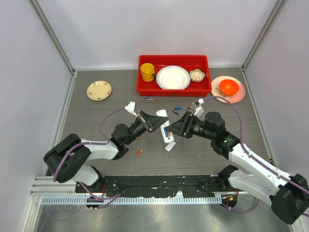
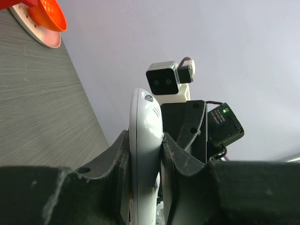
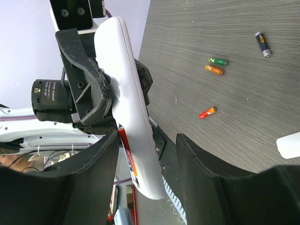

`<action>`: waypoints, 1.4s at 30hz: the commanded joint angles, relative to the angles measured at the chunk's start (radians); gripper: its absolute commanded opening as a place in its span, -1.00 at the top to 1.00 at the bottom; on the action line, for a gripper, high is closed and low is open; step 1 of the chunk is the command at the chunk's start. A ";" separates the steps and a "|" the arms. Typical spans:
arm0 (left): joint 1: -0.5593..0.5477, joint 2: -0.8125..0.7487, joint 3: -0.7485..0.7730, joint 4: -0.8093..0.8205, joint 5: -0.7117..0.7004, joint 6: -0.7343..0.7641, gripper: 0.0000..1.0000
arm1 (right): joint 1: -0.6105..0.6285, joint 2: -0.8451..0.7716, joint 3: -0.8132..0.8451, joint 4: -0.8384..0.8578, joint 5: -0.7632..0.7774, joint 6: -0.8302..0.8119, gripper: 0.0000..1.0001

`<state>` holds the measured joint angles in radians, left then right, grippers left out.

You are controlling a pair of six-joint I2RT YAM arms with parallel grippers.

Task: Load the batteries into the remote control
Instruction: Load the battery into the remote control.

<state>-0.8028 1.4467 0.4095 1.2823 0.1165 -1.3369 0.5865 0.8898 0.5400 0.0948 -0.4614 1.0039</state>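
Observation:
The white remote control (image 1: 165, 129) is held off the table, clamped edge-on between my left gripper's (image 1: 157, 123) fingers; the left wrist view shows it (image 2: 145, 136) gripped on both sides. In the right wrist view the remote (image 3: 126, 103) has a red-orange battery (image 3: 127, 152) lying in its back slot. My right gripper (image 3: 146, 136) is open, its fingers straddling the remote's lower end, the left finger close to that battery. Loose batteries lie on the table: green (image 3: 218, 61), orange (image 3: 214, 70), red-orange (image 3: 207, 112), dark purple (image 3: 262, 44).
A small plain white rectangular piece (image 1: 170, 146) lies below the remote. A red tray (image 1: 145, 89) with a yellow mug, white plate and small bowl stands at the back. A pink plate with an orange bowl (image 1: 228, 87) is back right, a cream saucer (image 1: 99, 90) back left. More batteries (image 1: 177, 108) lie near the tray.

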 commanded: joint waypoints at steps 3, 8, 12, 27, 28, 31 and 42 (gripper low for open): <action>0.004 -0.012 0.015 0.264 0.002 -0.008 0.99 | -0.020 -0.032 0.000 0.028 -0.025 -0.011 -0.12; 0.005 -0.011 0.015 0.264 0.002 -0.008 1.00 | -0.028 -0.034 -0.003 0.028 -0.033 -0.014 -0.09; 0.005 -0.011 0.017 0.265 0.003 -0.008 1.00 | -0.028 -0.026 -0.009 0.026 -0.034 -0.017 -0.05; 0.004 -0.014 0.042 0.264 0.008 -0.007 0.99 | -0.028 -0.017 -0.017 0.016 -0.031 -0.025 -0.01; 0.004 -0.009 0.041 0.264 0.006 -0.005 1.00 | -0.028 -0.029 -0.012 0.023 -0.029 -0.018 -0.15; 0.004 -0.003 0.031 0.264 0.005 -0.007 1.00 | -0.028 -0.041 -0.003 0.054 -0.046 0.007 -0.31; 0.004 -0.003 0.041 0.264 0.011 -0.010 0.99 | -0.030 0.018 0.009 0.034 -0.146 -0.057 -0.12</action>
<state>-0.8028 1.4467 0.4095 1.2755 0.1169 -1.3365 0.5606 0.8928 0.5274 0.1249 -0.5598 0.9882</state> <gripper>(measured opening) 0.295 0.583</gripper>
